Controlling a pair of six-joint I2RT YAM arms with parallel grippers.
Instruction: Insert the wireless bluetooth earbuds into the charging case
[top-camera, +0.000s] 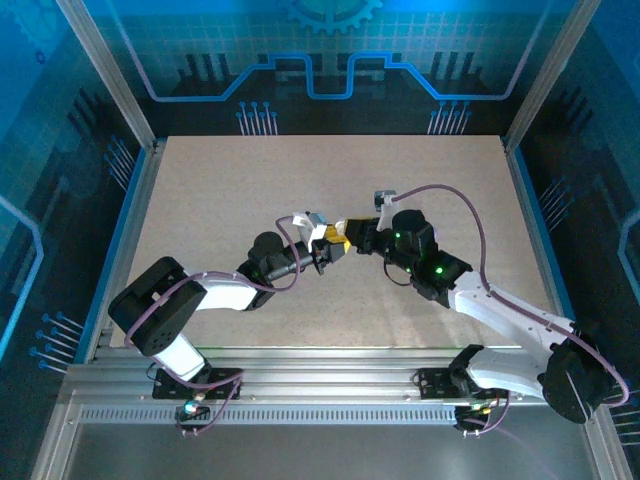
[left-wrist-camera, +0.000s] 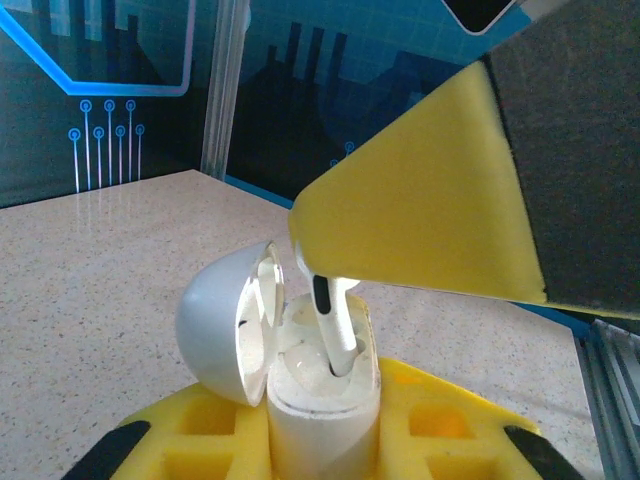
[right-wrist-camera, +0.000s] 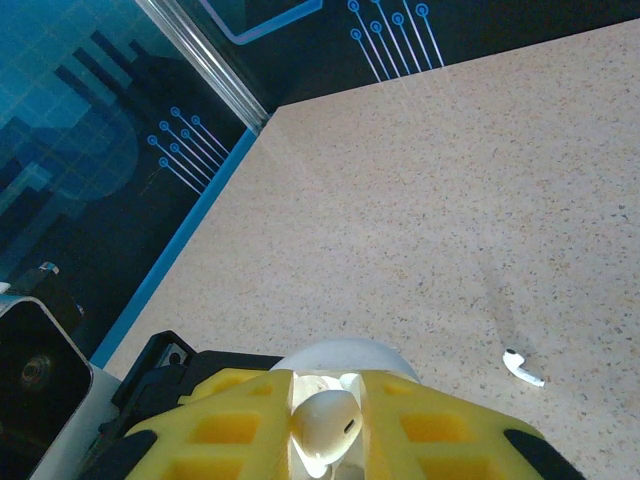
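Room for moving is wide: desk (top-camera: 330, 170) spreads open on all sides of the arms meeting mid-frame, far from the blue edge rail (top-camera: 118, 240). Left fingers (left-wrist-camera: 410, 415) clench the open charging case (left-wrist-camera: 320, 410). Right fingers (right-wrist-camera: 235, 435) pinch one earbud (left-wrist-camera: 337, 325), its stem reaching down into the case. Second earbud (right-wrist-camera: 522, 367) lies loose on the desk, lower right in the right wrist view. The case's bottom is cut off.

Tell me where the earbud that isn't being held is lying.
In the right wrist view the loose earbud lies on the table, low on the picture's right side, apart from the right gripper, which pinches the other earbud.
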